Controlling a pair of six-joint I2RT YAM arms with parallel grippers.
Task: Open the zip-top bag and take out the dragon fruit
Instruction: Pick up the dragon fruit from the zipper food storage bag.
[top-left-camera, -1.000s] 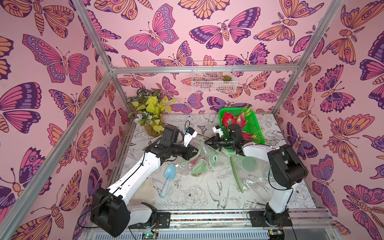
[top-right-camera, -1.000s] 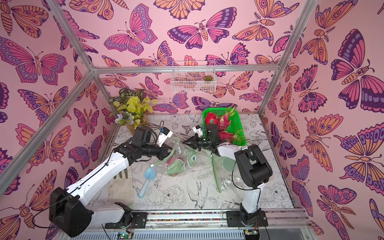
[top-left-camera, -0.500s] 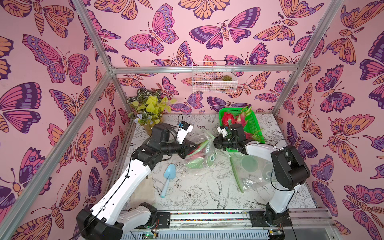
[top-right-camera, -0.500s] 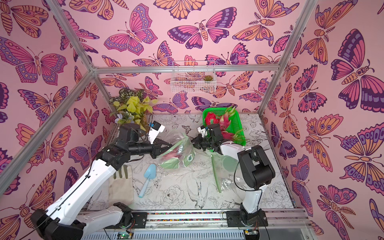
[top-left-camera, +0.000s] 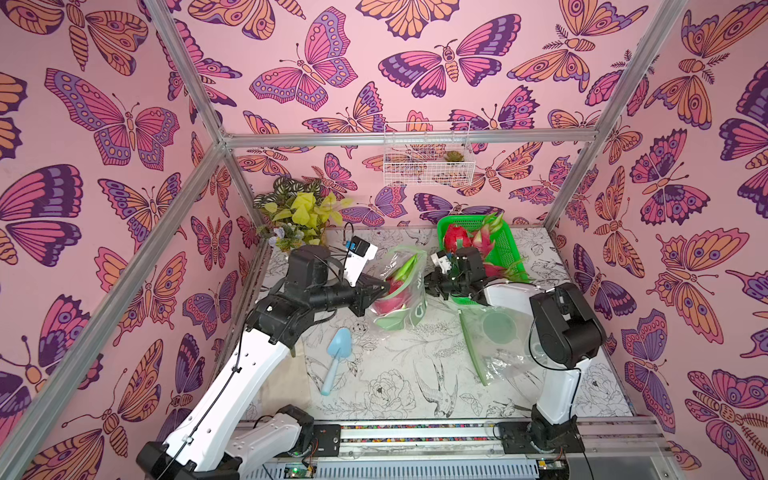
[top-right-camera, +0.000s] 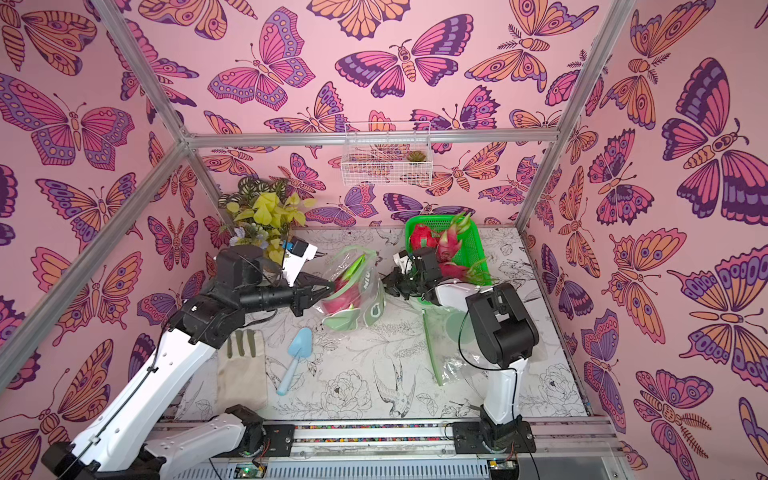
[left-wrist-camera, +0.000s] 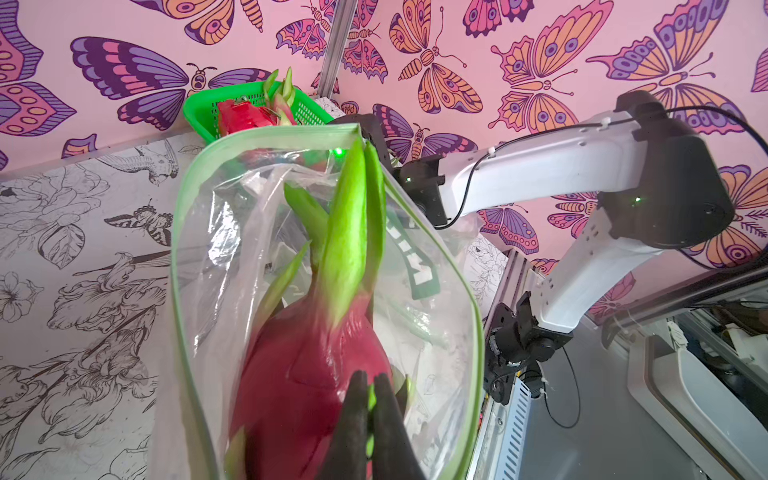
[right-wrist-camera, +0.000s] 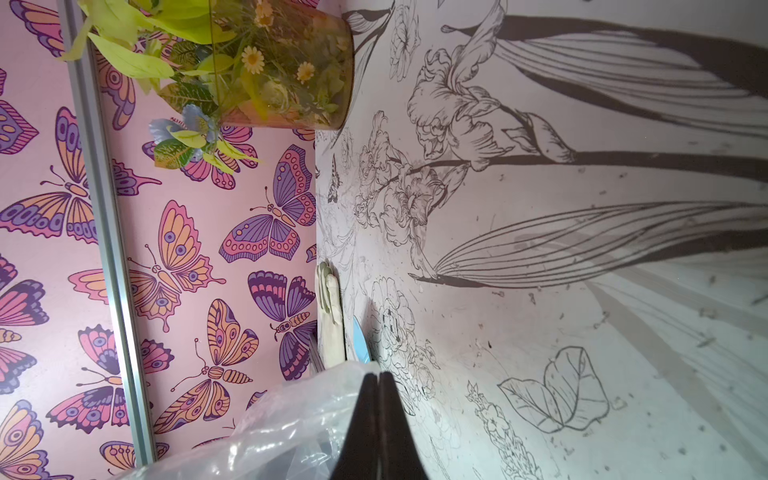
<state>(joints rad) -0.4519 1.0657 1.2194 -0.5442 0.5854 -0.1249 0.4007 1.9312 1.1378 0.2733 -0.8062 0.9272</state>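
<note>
The clear zip-top bag with its green rim hangs between my two grippers above the table, mouth open. One magenta dragon fruit with long green scales sits inside it and fills the left wrist view. My left gripper reaches into the mouth and is shut on a green scale of the fruit. My right gripper is shut on the bag's plastic on the opposite side. Other dragon fruits lie in the green basket behind.
A second, empty zip-top bag lies in front of the right arm. A blue trowel and a beige glove lie front left. A potted plant stands at the back left, and a wire basket hangs on the back wall.
The bag has been lifted off the table and now stands more upright between the grippers. The left arm has drawn back and straightened, and the right gripper has shifted a little toward the basket.
</note>
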